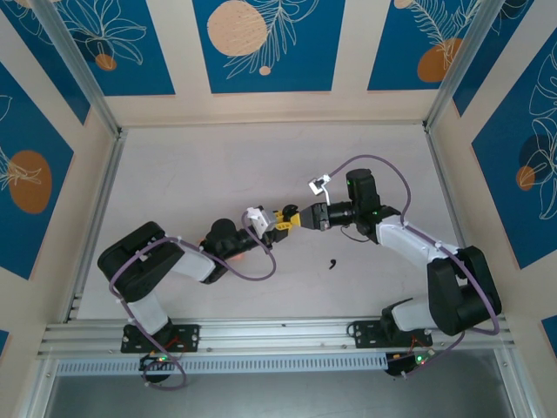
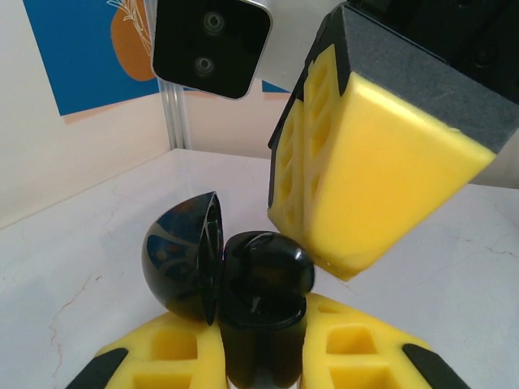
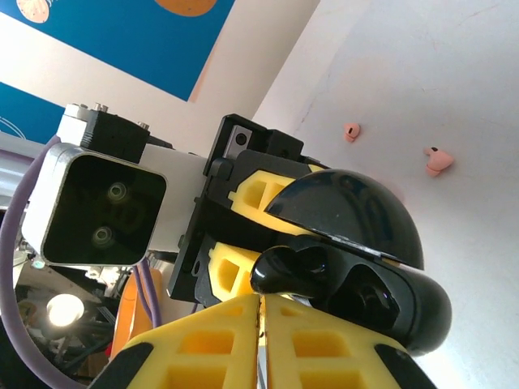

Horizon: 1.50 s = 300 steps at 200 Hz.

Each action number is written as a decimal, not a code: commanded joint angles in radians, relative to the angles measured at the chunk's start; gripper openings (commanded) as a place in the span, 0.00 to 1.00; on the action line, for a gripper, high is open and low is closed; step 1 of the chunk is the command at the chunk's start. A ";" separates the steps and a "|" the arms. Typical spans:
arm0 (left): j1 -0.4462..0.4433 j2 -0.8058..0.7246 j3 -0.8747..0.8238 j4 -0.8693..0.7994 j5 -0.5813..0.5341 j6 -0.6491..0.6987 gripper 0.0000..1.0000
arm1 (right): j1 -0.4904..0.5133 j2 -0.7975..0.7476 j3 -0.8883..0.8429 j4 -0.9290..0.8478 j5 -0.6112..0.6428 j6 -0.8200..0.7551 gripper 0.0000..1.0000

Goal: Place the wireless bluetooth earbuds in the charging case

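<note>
Pink earbud (image 3: 439,161) right-wrist view; black earbud (image 1: 333,263) overhead.

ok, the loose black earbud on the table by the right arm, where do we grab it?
Pinch the black earbud across its thicker head end, coming straight down from above. It lies flat on the table and its tail tapers thin, so a side approach would likely just push it.
</note>
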State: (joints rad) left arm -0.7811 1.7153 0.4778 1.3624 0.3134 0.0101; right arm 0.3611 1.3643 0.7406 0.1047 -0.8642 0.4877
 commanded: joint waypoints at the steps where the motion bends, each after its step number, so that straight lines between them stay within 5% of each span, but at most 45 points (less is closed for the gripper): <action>1: -0.004 -0.032 -0.005 0.044 0.023 0.020 0.15 | 0.010 0.013 0.034 0.012 -0.006 0.011 0.12; 63: -0.004 -0.036 -0.019 0.044 0.009 0.031 0.15 | 0.019 -0.002 0.046 0.005 0.009 0.008 0.13; 97: -0.005 -0.036 -0.044 0.045 0.009 0.042 0.15 | 0.002 -0.058 0.076 -0.167 0.061 -0.071 0.18; 146: -0.007 -0.038 -0.102 0.044 0.117 0.115 0.14 | -0.034 -0.138 0.143 -0.574 0.274 -0.189 0.26; 204: -0.019 -0.037 -0.146 0.044 0.190 0.201 0.15 | -0.050 -0.083 0.156 -0.888 0.536 -0.134 0.32; 300: -0.019 -0.046 -0.173 0.044 0.175 0.230 0.15 | -0.022 0.117 0.141 -1.017 0.774 -0.020 0.42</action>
State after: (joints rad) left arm -0.7898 1.6913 0.3138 1.3693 0.4683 0.2180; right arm 0.3229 1.4334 0.8753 -0.8616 -0.1555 0.4316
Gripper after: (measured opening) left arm 0.179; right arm 0.420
